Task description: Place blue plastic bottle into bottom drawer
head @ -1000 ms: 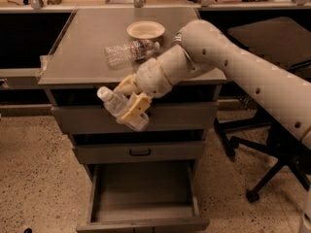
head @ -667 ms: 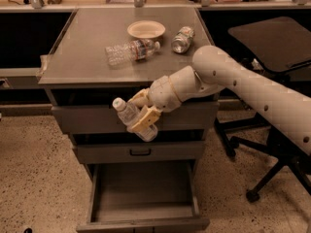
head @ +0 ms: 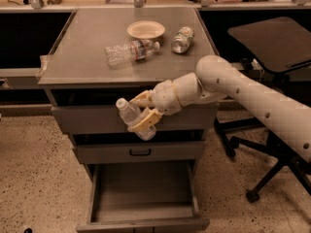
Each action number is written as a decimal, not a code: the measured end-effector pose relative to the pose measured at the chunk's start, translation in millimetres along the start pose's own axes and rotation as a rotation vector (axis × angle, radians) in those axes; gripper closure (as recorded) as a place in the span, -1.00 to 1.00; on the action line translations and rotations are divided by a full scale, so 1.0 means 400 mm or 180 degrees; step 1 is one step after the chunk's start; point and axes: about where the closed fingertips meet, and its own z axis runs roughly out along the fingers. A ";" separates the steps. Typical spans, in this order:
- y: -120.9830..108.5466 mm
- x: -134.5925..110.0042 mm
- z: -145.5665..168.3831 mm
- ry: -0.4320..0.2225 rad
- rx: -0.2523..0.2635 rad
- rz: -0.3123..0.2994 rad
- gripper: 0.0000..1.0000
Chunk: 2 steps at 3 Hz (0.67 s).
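My gripper (head: pixel 142 111) is shut on the blue plastic bottle (head: pixel 134 119), a stout bottle with a white cap, tilted with the cap up and to the left. I hold it in front of the upper drawer fronts, above the bottom drawer (head: pixel 143 210), which stands pulled open with its flat grey floor bare. The white arm reaches in from the right.
On the cabinet top (head: pixel 82 52) lie a slim clear crinkled bottle (head: pixel 130 52), a cream bowl (head: pixel 146 30) and a metal can (head: pixel 182 39). The middle drawer's dark handle (head: pixel 140 152) sits below my gripper. An office chair (head: pixel 272 47) stands at the right.
My gripper has moved down and to the right with the bottle, from beside the cabinet top's front edge to the level of the upper drawer fronts.
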 end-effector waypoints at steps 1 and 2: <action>-0.006 0.127 0.001 -0.0403 0.0412 -0.0009 1.00; 0.032 0.289 -0.011 -0.0587 0.0778 0.0237 1.00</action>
